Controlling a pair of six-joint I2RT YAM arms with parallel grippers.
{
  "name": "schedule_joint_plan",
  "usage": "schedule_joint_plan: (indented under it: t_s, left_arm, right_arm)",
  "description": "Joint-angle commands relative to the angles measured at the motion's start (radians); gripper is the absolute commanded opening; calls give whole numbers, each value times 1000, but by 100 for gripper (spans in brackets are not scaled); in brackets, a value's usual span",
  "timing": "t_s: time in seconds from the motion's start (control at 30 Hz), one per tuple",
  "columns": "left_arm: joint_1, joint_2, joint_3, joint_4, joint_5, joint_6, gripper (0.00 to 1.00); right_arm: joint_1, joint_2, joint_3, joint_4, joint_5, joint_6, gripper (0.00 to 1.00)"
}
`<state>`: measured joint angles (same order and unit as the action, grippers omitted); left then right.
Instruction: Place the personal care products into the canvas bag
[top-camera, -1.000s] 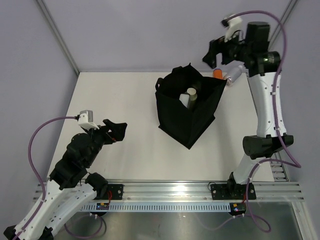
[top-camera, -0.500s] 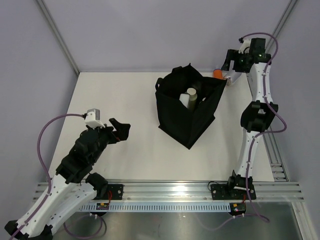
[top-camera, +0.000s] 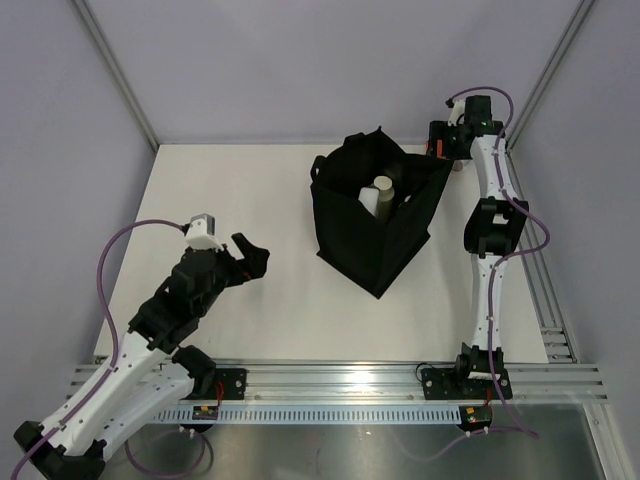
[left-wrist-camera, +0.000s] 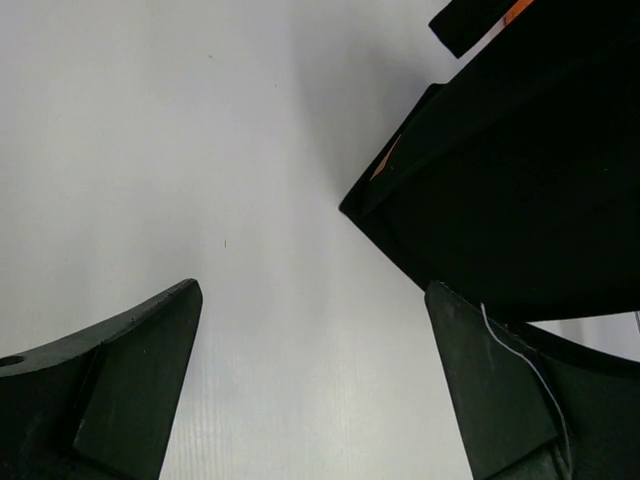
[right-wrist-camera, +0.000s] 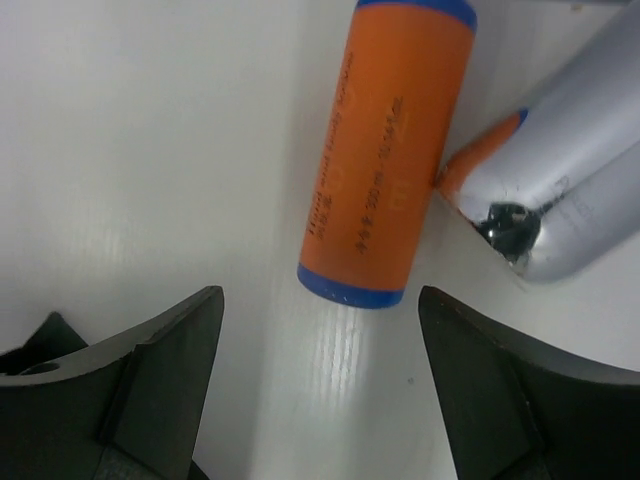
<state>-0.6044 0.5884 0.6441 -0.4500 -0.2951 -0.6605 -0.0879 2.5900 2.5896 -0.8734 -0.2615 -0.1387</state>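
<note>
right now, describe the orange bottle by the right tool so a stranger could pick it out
Find the black canvas bag at the centre, then look just past its far right corner, under the right tool. The orange bottle lies flat there: a plain cylinder with a blue band at each end, unlike the silver tube beside it.

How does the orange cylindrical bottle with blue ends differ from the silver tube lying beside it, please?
The orange cylindrical bottle with blue ends is a smooth, straight cylinder bearing printed text; the silver tube looks creased, with no print showing. The bottle's ends are blue; the tube's end beside it is orange. Both lie on the white table.
</note>
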Motion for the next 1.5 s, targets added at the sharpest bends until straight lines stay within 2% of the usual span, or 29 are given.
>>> schedule_joint_plan:
  t_s: [0.0,0.27,0.5,0.67,0.87,0.97,1.13,1.2,1.27,1.33,1.43,1.47]
  left_arm:
    - [2,19,2,66,5,-21,99]
    - [2,30,9,59,-6,-17,99]
    - [2,70,37,62,-1,-2,99]
    - [2,79,49,66,4,2,99]
    - [2,62,43,65,4,1,99]
    - [2,35,37,54,-3,1,99]
    - [2,-27,-4,60,-21,-2,99]
    - [2,-45,-14,63,-24,1,99]
    - [3,-50,-17,66,-19,4,99]
    - [3,-52,-18,68,-16,10,99]
    - [3,-52,-20,79,-12,15,99]
    - [3,-52,-26,83,-4,15,99]
  right_arm:
    - [13,45,59,94,74,37,85]
    - [36,105,84,109,149,42,81]
    - [37,125,109,79,165,31,72]
    - [37,144,119,42,153,16,52]
    - [21,95,8,-15,101,17,34]
    - [1,15,-113,-65,67,28,31]
    - [-27,-279,-559,-44,53,-33,26]
    - [-45,-399,-754,-13,59,-50,25]
    - [-56,-459,-866,-10,65,-73,25]
    - [-67,-530,-1015,5,77,-93,30]
    - [-73,-599,-1144,63,102,-110,48]
    - [-73,-597,-1148,66,107,-113,63]
